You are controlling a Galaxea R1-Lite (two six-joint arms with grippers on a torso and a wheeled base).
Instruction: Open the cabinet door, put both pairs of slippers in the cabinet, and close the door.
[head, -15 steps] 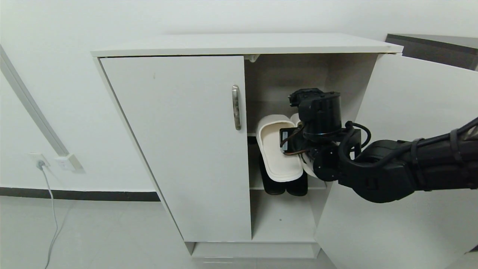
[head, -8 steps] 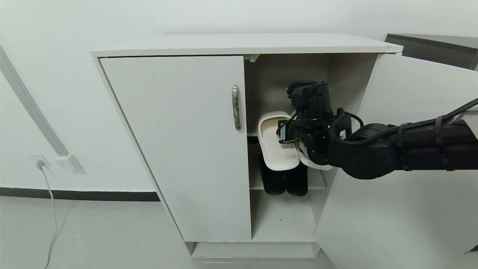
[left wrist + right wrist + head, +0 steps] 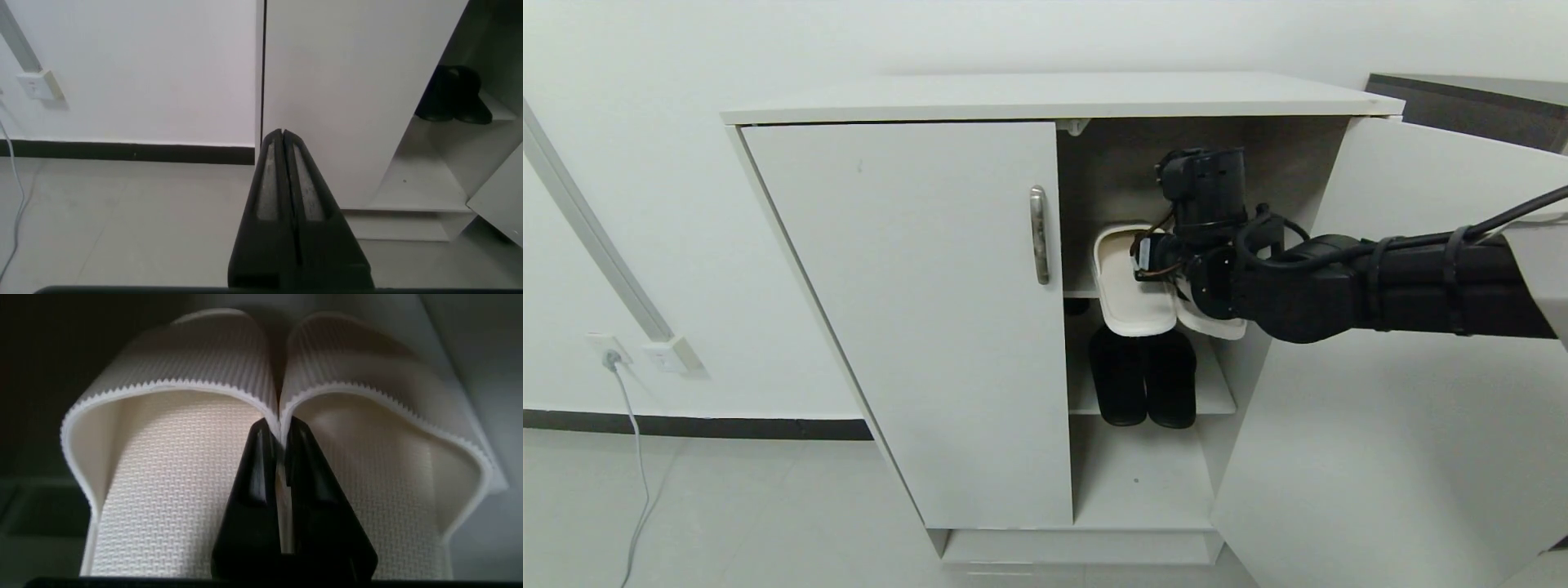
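The cabinet (image 3: 1062, 98) stands with its right door (image 3: 1380, 408) swung wide and its left door (image 3: 907, 327) shut, so you have only the right half of the opening to work in. Run the arm straight and clear of both door edges. The black pair (image 3: 1143, 376) already lies side by side on the middle shelf (image 3: 1217, 400). The white pair (image 3: 1131, 286) is at the upper shelf (image 3: 1078, 291), toes inside and heels hanging out past its front edge. The arm hides the soles, so they may or may not be resting on the board. Treat them as unsupported and push deeper until the heels clear the edge. Lower gently before letting go, so neither slipper tips out onto the black pair. Your right gripper (image 3: 280, 445) is clenched on the two inner walls of the white pair, pinching them together. Release only once they are seated, then draw straight back. The left gripper (image 3: 283, 139) is closed on nothing, low in front of the left door.
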